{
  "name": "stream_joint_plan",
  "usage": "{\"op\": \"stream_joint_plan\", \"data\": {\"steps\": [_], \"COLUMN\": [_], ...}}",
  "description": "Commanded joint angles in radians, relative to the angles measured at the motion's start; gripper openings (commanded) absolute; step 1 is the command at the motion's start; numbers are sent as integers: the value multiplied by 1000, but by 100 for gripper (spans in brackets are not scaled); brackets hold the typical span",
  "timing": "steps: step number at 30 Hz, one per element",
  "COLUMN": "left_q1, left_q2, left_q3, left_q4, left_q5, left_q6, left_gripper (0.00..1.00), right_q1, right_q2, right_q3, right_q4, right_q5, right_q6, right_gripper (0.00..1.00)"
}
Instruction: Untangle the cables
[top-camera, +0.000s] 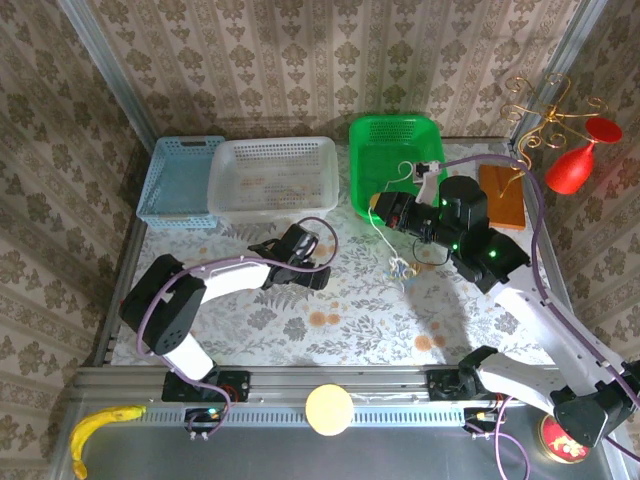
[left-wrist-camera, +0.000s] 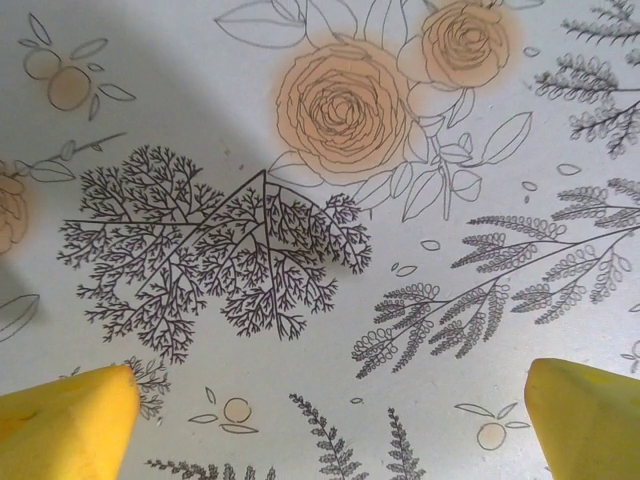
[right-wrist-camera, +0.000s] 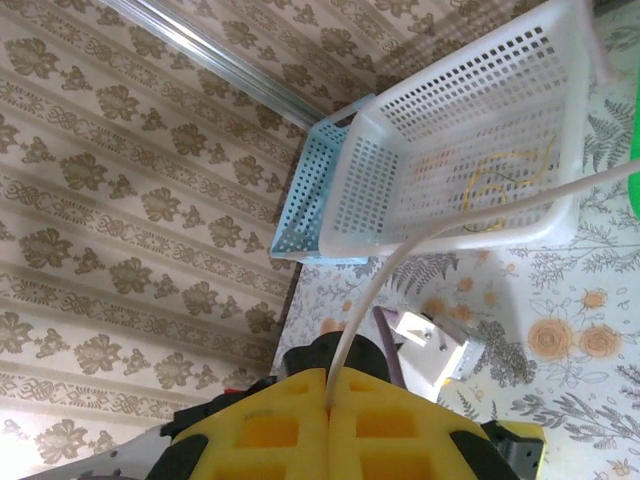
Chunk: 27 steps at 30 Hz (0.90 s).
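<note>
Step in hand: pulling one strand free. The right pincer (right-wrist-camera: 328, 392) is pressed together on the pale cord (right-wrist-camera: 420, 238). The cables (top-camera: 400, 268) sit centre right, apparently touching the worktop (left-wrist-camera: 200, 120). The left pincer (left-wrist-camera: 330, 425) is spread and empty. Next move: pin the clump.

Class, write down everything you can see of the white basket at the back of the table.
The white basket is a rectangular tub of what looks like plastic, its walls pierced with rows of small holes. It sits upright on the flowered table at the far edge, seemingly touching the blue basket on its left, with a gap to the green basket on its right. Thin yellow wire loops lie inside.
</note>
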Motion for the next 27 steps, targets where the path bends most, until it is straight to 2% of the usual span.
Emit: {"op": "stream_joint_plan", "data": {"steps": [1, 6, 12, 18, 27], "left_q1": [-2, 0, 23, 54, 75], "left_q2": [-60, -149, -227, -237, -252], "left_q3": [-4, -58, -142, -181, -223], "left_q4": [-16, 62, 179, 218, 274], "left_q5": [-11, 92, 186, 224, 325], "left_q6": [33, 126, 149, 151, 202], "left_gripper": [100, 100, 100, 100, 100], "right_q1": [-8, -10, -10, -10, -10], "right_q2": [11, 32, 75, 102, 50], "right_q3": [-5, -42, -58, -148, -245], "right_q4": [-13, 29, 84, 124, 113], "right_q5": [-22, -21, -49, -42, 4], "right_q6": [-18, -2, 30, 35, 20], "right_gripper": [0, 0, 0, 0, 0]}}
